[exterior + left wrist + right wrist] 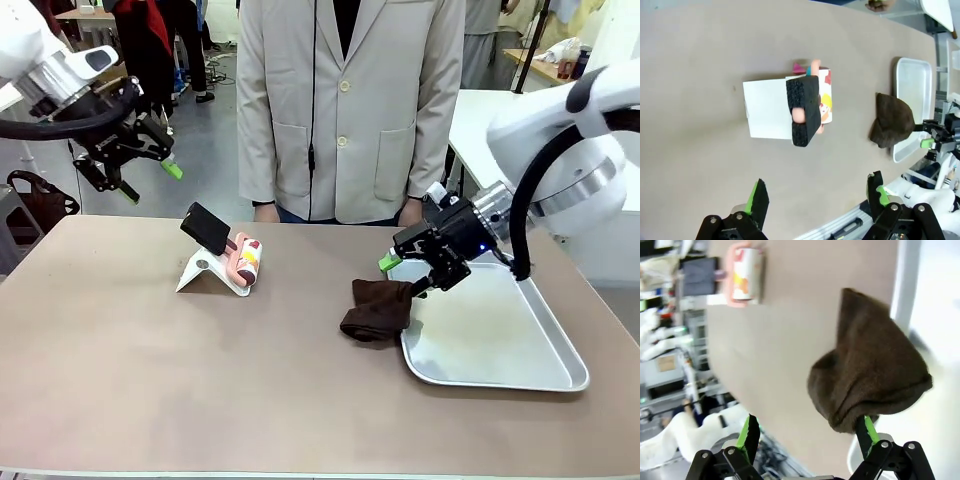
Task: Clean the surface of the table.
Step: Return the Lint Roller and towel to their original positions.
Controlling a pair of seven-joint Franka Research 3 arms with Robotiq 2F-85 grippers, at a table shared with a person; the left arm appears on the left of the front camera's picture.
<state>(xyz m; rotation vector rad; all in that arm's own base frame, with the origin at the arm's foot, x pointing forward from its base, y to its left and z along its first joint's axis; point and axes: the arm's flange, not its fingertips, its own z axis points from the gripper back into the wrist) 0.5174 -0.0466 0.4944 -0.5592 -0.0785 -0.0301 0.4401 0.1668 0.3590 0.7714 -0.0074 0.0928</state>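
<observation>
Matte smooth table (150,380), shiny metal tray (500,350), fuzzy brown cloth (378,310).

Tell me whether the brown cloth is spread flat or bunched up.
Bunched up. The brown cloth sits in a crumpled heap, draped over the metal tray's near-left rim and partly on the table.

The brown cloth (378,311) hides the metal tray's (500,340) near-left rim (partly).

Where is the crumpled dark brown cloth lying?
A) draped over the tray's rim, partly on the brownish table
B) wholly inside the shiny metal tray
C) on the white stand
A: the crumpled dark brown cloth straddles the near-left rim of the shiny metal tray, spilling onto the brownish table.
</observation>
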